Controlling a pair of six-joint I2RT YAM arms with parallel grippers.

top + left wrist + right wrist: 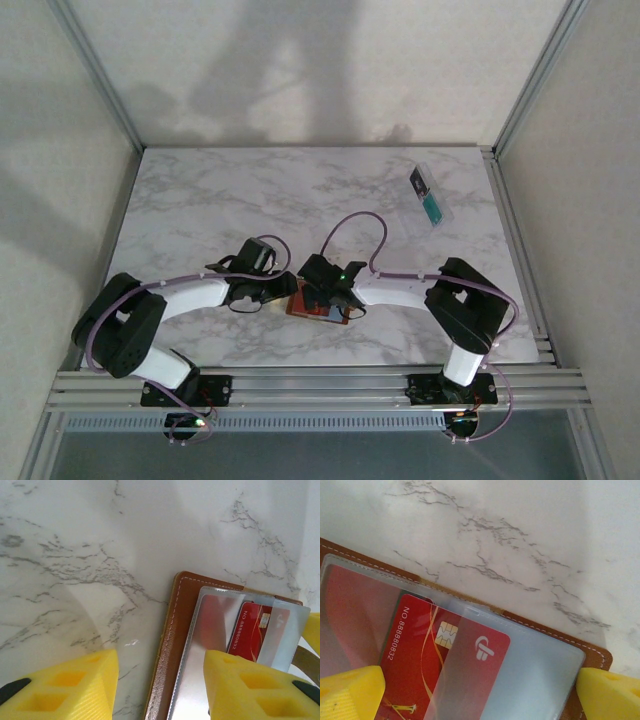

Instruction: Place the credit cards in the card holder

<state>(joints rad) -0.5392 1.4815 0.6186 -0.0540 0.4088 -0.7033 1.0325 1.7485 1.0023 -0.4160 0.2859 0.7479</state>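
Your right gripper (pixel 480 680) stands wide apart, with the red credit card (pixel 415 650) between its fingers, lying partly under the clear pocket (pixel 535 670) of the card holder (pixel 596 654) (chip at the pocket's lip). Your left gripper (pixel 160 672) is also apart, straddling the card holder's stitched edge: one finger is over the pocket, the other over the marble table (pixel 75 555).

A white marble bench (pixel 190 200), veined in grey, lies beneath the right claw (pixel 325 298) and spreads out on every side of it. Well beyond that claw and off to its right, near the bench's far right corner, a clear plastic oblong tray (pixel 441 224) sits at a slant. Behind the claw, aluminium rails (pixel 320 380) run along the bench's near edge. Pale wall panels (pixel 60 150) close in the sides and the far end.
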